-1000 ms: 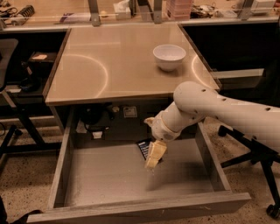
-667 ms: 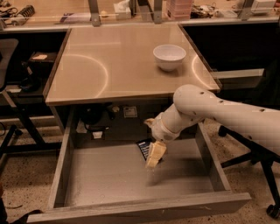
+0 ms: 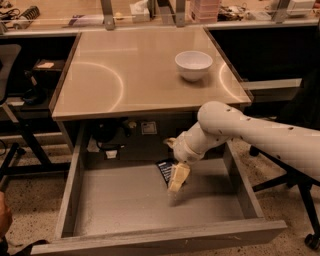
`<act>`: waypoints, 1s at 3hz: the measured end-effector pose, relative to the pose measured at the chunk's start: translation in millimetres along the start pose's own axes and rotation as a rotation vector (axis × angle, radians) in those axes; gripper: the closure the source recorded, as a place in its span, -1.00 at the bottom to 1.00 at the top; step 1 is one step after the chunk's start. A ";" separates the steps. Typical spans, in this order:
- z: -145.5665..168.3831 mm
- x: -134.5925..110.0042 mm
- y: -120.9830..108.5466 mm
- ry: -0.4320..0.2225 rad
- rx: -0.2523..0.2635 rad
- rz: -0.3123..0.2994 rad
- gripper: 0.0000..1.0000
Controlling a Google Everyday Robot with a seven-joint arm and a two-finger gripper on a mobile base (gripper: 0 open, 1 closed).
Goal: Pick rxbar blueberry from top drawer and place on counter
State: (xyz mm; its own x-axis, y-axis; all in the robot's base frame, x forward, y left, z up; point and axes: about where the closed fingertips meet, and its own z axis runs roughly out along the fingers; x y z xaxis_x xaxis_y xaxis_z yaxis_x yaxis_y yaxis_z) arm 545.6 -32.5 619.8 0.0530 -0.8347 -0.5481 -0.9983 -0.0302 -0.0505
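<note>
The top drawer [image 3: 125, 200] stands pulled open below the counter [image 3: 140, 75]. The rxbar blueberry [image 3: 164, 170], a small dark navy bar, lies on the drawer bottom near the back, partly covered by my gripper. My gripper [image 3: 177, 181] hangs from the white arm that comes in from the right and reaches down into the drawer, its pale fingers [image 3: 179, 176] right at the bar's near right end. The fingers do not hold the bar.
A white bowl [image 3: 193, 64] sits on the counter's right back part. A cluttered bench [image 3: 150, 12] with metal posts runs along the back. Office chairs stand at left [image 3: 10, 70] and right [image 3: 300, 190]. Cables and a socket [image 3: 148, 128] hang behind the drawer.
</note>
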 end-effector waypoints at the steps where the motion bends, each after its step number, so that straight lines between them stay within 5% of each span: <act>1: 10.3 10.1 -2.3 -0.010 -0.009 -0.006 -1.00; 3: 29.8 20.3 -5.0 -0.038 -0.021 -0.006 -1.00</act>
State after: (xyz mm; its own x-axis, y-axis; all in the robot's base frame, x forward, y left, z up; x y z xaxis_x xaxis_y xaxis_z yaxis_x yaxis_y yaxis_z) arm 552.4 -32.9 584.1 0.0598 -0.8129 -0.5793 -0.9982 -0.0471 -0.0371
